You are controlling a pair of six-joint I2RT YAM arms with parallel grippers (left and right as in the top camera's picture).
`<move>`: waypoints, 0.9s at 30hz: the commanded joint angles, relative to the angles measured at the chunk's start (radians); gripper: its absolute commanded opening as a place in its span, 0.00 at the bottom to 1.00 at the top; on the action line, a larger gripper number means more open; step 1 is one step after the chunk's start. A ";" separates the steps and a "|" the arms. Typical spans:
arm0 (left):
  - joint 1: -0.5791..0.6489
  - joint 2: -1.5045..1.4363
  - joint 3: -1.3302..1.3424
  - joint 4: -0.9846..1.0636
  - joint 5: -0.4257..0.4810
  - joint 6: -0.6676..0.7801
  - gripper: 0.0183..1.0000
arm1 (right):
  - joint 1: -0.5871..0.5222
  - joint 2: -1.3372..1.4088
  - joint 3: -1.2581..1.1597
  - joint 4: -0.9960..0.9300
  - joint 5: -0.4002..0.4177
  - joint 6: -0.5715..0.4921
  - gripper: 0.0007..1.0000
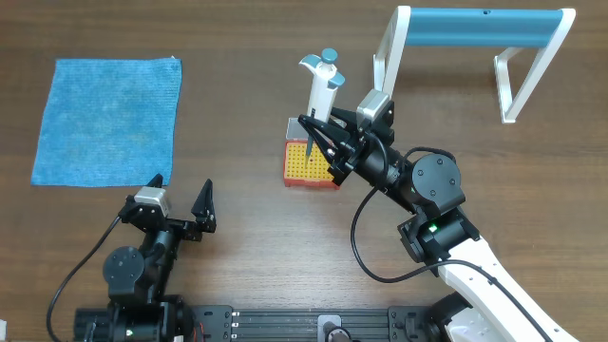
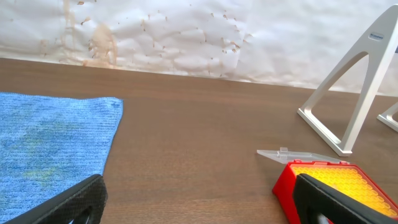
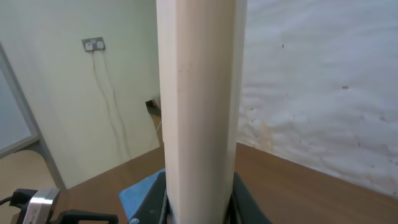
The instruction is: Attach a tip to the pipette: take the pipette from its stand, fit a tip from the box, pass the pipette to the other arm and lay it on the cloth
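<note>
Hold the white plastic pipette (image 1: 320,93), pinched in the right tool (image 1: 318,131), vertical above the red-and-yellow tip box (image 1: 300,165), then pass it to the left tool.

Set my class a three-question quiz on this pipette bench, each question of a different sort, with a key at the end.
1. True or false: the left tool is open and holds nothing.
2. Choose one. The pipette is: A, in the left tool; B, gripped upright in the right tool; C, lying flat.
3. Fill the gap: the blue cloth lies on the ____ arm's side of the work surface.

Key: 1 true; 2 B; 3 left.
</note>
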 commanded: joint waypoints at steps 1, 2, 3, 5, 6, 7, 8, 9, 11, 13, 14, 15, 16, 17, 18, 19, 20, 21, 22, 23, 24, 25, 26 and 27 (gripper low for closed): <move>-0.004 -0.006 -0.006 0.003 0.003 -0.230 0.96 | -0.002 -0.003 0.022 0.005 -0.016 0.032 0.07; -0.004 -0.005 -0.006 0.002 0.026 -0.437 0.96 | -0.002 -0.002 0.022 0.005 -0.016 0.052 0.07; -0.004 -0.005 -0.006 0.003 0.062 -0.615 0.96 | -0.002 -0.002 0.022 0.005 -0.016 0.071 0.07; -0.004 -0.005 -0.006 0.003 0.098 -0.902 0.96 | -0.002 -0.002 0.022 0.005 -0.016 0.119 0.08; -0.004 -0.005 -0.006 0.004 0.097 -0.932 0.97 | -0.002 -0.003 0.022 0.006 -0.016 0.142 0.07; -0.004 -0.004 -0.006 0.005 0.095 -0.933 0.96 | -0.002 -0.003 0.022 0.006 -0.016 0.159 0.07; -0.004 -0.003 -0.006 0.007 0.094 -0.933 0.96 | -0.002 -0.003 0.022 0.006 -0.016 0.181 0.07; -0.004 -0.003 -0.006 0.008 0.091 -0.936 0.96 | -0.002 -0.003 0.022 0.006 -0.016 0.204 0.08; -0.004 -0.003 -0.006 0.018 0.077 -0.972 0.97 | -0.003 -0.003 0.022 0.005 -0.016 0.238 0.07; -0.004 -0.003 -0.006 0.060 0.072 -1.000 0.96 | -0.003 -0.003 0.022 -0.006 -0.037 0.251 0.07; -0.004 -0.003 -0.006 0.107 0.080 -1.000 0.96 | -0.006 -0.003 0.022 -0.025 -0.069 0.251 0.08; -0.004 -0.001 -0.006 0.167 0.097 -1.000 0.96 | -0.010 -0.003 0.022 -0.046 -0.095 0.251 0.07; -0.004 0.003 -0.006 0.224 0.105 -1.000 0.96 | -0.019 -0.003 0.022 -0.079 -0.132 0.251 0.07; -0.004 0.019 -0.002 0.314 0.111 -1.001 1.00 | -0.029 -0.003 0.022 -0.121 -0.183 0.251 0.07; -0.004 0.047 0.011 0.369 0.119 -1.001 1.00 | -0.037 -0.003 0.022 -0.147 -0.234 0.251 0.07; -0.004 0.090 0.042 0.387 0.140 -0.987 1.00 | -0.042 -0.003 0.022 -0.153 -0.271 0.251 0.08; -0.004 0.147 0.083 0.387 0.178 -0.952 1.00 | -0.048 -0.003 0.022 -0.151 -0.308 0.251 0.07; -0.004 0.207 0.126 0.388 0.217 -0.927 1.00 | -0.054 -0.003 0.022 -0.149 -0.336 0.251 0.07; -0.004 0.288 0.185 0.388 0.275 -0.887 1.00 | -0.059 -0.003 0.022 -0.149 -0.356 0.246 0.08; -0.004 0.337 0.223 0.389 0.309 -0.859 1.00 | -0.064 -0.003 0.022 -0.149 -0.374 0.240 0.08; -0.004 0.486 0.340 0.388 0.424 -0.777 1.00 | -0.071 -0.003 0.022 -0.149 -0.401 0.228 0.07; -0.004 0.560 0.399 0.388 0.489 -0.738 1.00 | -0.074 -0.003 0.022 -0.149 -0.409 0.228 0.07; -0.004 0.647 0.463 0.388 0.572 -0.691 1.00 | -0.074 -0.003 0.022 -0.148 -0.418 0.228 0.08; -0.004 0.715 0.510 0.388 0.638 -0.666 1.00 | -0.075 -0.003 0.022 -0.148 -0.430 0.228 0.07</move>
